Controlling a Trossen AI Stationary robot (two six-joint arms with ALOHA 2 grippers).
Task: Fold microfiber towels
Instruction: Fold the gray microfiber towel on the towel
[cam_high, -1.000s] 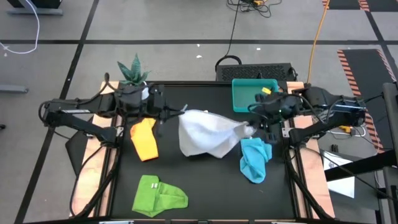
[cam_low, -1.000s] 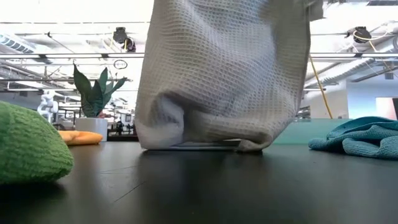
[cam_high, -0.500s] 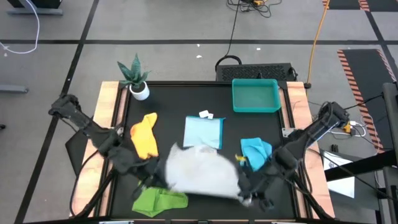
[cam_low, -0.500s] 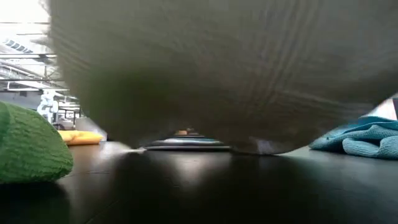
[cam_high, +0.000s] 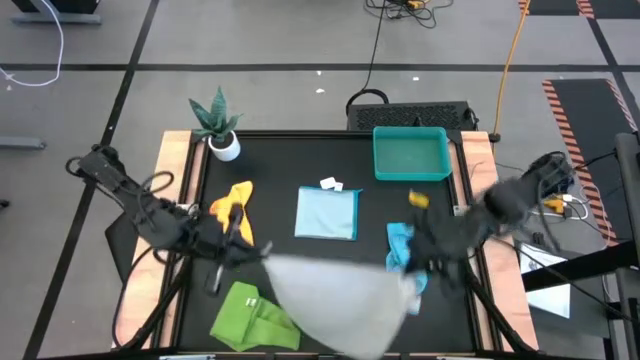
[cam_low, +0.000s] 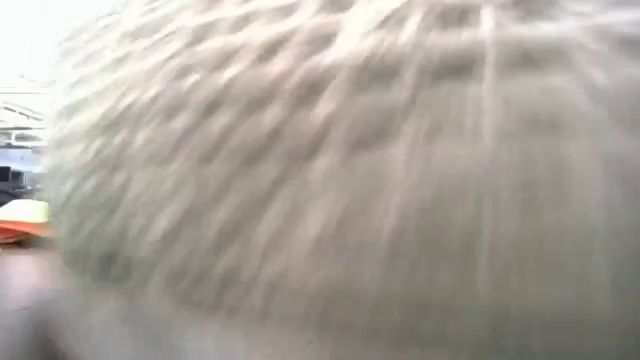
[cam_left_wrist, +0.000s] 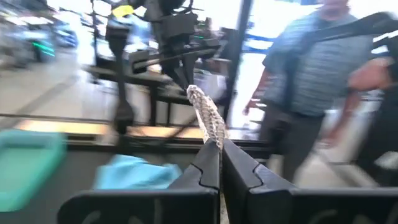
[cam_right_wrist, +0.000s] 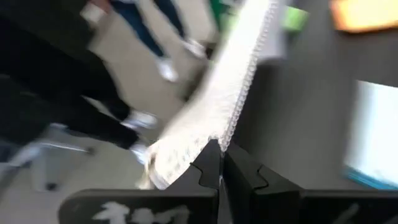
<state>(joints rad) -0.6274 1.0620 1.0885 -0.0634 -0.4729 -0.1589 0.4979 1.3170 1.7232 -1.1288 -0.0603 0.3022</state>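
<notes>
The white-grey towel (cam_high: 340, 300) is spread between my two grippers over the table's near edge; it fills the low view (cam_low: 320, 180). My left gripper (cam_high: 264, 252) is shut on its left corner and my right gripper (cam_high: 412, 284) is shut on its right corner. The light blue towel (cam_high: 328, 213) lies flat and folded mid-table. The turquoise towel (cam_high: 400, 244) lies crumpled under the right arm, the yellow-orange towel (cam_high: 230, 203) beside the left arm, and the lime green towel (cam_high: 255, 318) at the near left. My left gripper pinches the white-grey towel's edge (cam_left_wrist: 207, 124) between its two shut fingers, the cloth rising out past the fingertips. The towel runs from it toward the right gripper, held off the table there. My right gripper pinches the towel's edge (cam_right_wrist: 231, 127) between its two shut fingers. The cloth stretches away from the fingertips toward the left gripper.
The teal tray (cam_high: 410, 153) stands at the far right and a potted plant (cam_high: 216, 127) at the far left corner. A small white scrap (cam_high: 331, 184) lies beyond the light blue towel. People stand near the table in the left wrist view (cam_left_wrist: 311, 81) and the right wrist view (cam_right_wrist: 149, 37).
Both grippers have swung fast from the table's far half toward its near edge, carrying the white-grey towel. It hung bunched between them with its lower end on the table; now it is flung out flat toward the near edge. The light blue towel has come into sight.
</notes>
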